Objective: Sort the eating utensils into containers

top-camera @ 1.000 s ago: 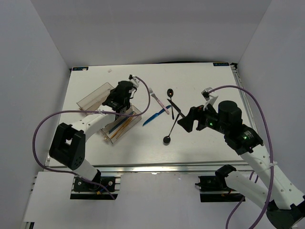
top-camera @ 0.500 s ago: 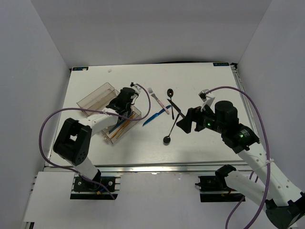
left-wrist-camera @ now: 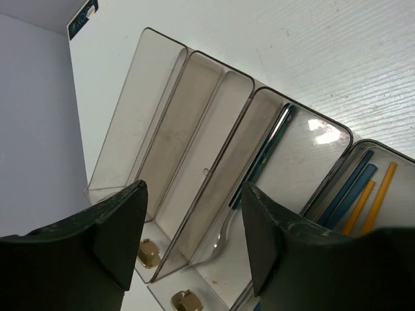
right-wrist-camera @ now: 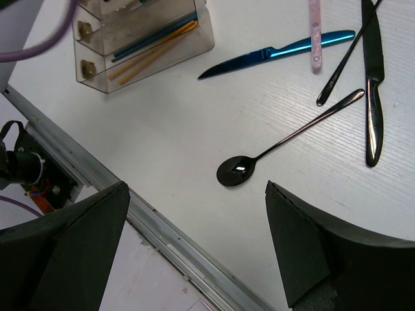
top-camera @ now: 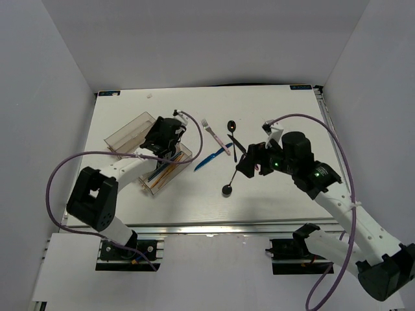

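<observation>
The clear tray (top-camera: 126, 133) lies at the table's left, split into long compartments (left-wrist-camera: 175, 129). My left gripper (top-camera: 163, 142) hovers open just above it (left-wrist-camera: 194, 249), holding nothing. Under its jaws a dark-handled, silver-headed utensil (left-wrist-camera: 259, 165) lies in one compartment. Blue and orange sticks (left-wrist-camera: 366, 191) fill the compartment beside it. My right gripper (top-camera: 246, 165) hangs open above a black spoon (right-wrist-camera: 285, 139), empty (right-wrist-camera: 198, 240). On the table lie a blue knife (right-wrist-camera: 279, 53), a black knife (right-wrist-camera: 373, 84), a pink-handled fork (top-camera: 214, 133) and a second black spoon (top-camera: 231, 126).
The loose utensils cluster mid-table, some crossing each other near the black knife (top-camera: 238, 146). The table's metal front rail (right-wrist-camera: 130, 207) runs along the table's front edge. White walls enclose the table on three sides.
My left gripper has opened over the tray and let go of the dark-handled utensil, which now lies in a compartment. The right arm has shifted left, toward the black spoon.
</observation>
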